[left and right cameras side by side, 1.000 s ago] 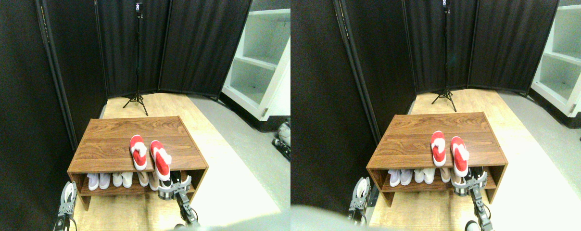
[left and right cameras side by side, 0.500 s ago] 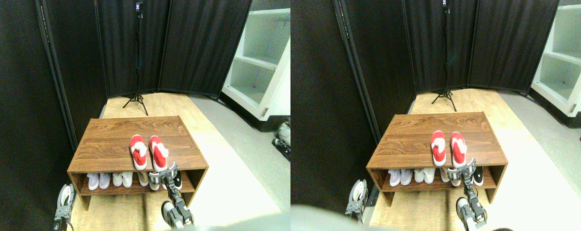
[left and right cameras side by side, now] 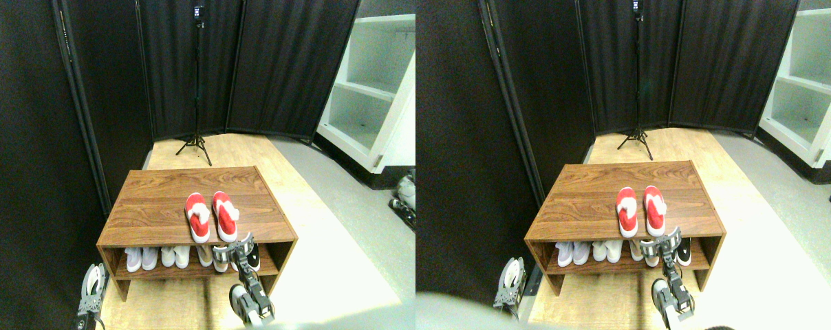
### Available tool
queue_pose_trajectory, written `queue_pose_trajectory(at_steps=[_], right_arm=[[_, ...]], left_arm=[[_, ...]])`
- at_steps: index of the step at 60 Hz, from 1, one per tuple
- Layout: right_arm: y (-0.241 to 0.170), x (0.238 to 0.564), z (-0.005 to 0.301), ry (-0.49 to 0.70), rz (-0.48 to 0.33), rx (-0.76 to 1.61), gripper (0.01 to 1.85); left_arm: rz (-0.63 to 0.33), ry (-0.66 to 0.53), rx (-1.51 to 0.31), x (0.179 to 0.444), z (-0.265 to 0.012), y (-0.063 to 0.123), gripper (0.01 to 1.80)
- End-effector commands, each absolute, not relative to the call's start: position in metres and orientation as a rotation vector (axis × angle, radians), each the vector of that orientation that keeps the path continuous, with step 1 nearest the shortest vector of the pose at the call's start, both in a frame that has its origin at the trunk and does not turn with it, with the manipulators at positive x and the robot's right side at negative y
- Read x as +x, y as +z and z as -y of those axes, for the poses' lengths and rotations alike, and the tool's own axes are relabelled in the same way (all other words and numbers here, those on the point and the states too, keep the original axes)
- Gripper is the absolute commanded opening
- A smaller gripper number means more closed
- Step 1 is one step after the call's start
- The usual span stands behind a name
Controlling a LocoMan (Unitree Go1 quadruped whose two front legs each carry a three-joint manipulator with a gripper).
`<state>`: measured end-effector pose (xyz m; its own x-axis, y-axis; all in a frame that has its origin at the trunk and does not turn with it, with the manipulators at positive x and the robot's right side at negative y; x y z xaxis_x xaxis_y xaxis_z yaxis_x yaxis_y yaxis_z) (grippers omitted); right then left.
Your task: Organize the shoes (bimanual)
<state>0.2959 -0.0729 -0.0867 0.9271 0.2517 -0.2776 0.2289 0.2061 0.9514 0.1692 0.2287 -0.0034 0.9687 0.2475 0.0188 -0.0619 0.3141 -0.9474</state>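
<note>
The two red shoes [left and right cameras side by side: 210, 216] sit side by side on top of the wooden rack [left and right cameras side by side: 154, 199], toes toward twelve o'clock. The right gripper [left and right cameras side by side: 234, 246] hovers at their six o'clock, jaws spread, holding nothing. The left gripper [left and right cameras side by side: 93, 283] waits low at seven o'clock; I cannot tell its jaws.

No text, label or number is legible anywhere — nothing readable.

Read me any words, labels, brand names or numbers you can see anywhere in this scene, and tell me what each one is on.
None can be read. The red shoes on the wooden shoe rack, the pale and black pairs on its lower shelf, the black curtain, the tripod stand and the white shelving unit show no legible text or markings at this size.
</note>
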Motion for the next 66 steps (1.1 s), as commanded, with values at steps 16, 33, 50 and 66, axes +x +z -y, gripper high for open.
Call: queue_pose_trajectory(at_steps=[16,33,50,66], right_arm=[[-0.034,0.252,0.099,0.215,-0.351,1.423,1.37],[-0.006,0.241,0.161,0.119,-0.178,1.433,1.22],[0.003,0.278,0.225,-0.016,0.115,1.301,0.23],[-0.02,0.323,0.224,-0.123,0.207,1.194,0.01]], left_arm=[[0.208,0.162,-1.229,0.172,-0.224,0.003,0.01],[0.203,0.165,-1.235,0.176,-0.222,0.002,0.01],[0.205,0.156,-1.241,0.177,-0.22,0.002,0.01],[0.213,0.158,-1.235,0.174,-0.22,0.002,0.01]])
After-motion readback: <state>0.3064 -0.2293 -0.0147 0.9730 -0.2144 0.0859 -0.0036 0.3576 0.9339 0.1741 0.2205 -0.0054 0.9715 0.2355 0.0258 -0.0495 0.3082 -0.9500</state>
